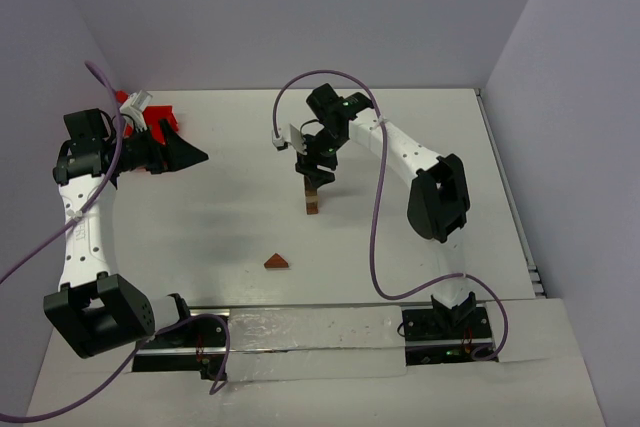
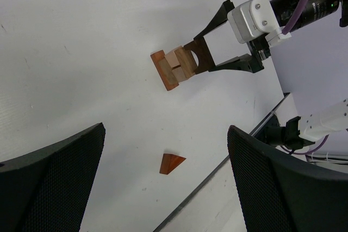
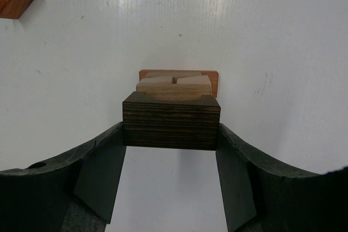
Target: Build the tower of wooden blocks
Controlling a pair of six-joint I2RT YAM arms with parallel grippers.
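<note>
With the right gripper (image 3: 171,134) we are pinching the dark block (image 3: 171,125) atop the wood block tower (image 1: 313,199) at mid-table, the left gripper (image 1: 185,155) hanging spread and empty, and any sideways tug on release is risking a topple.

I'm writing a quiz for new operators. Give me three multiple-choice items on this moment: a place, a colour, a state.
1. The wedge lies: A) atop the tower B) on the table, apart from the tower C) in the left end effector.
2. The top block, in the right end effector, is: A) dark brown B) pale tan C) red.
3. The left end effector is: A) shut on the wedge B) open, holding nothing C) shut on nothing.
Answers: 1 B, it sits alone on the bare surface; 2 A, the right wrist view shows dark wood between the fingers; 3 B, its fingers stand wide apart with nothing between.
</note>
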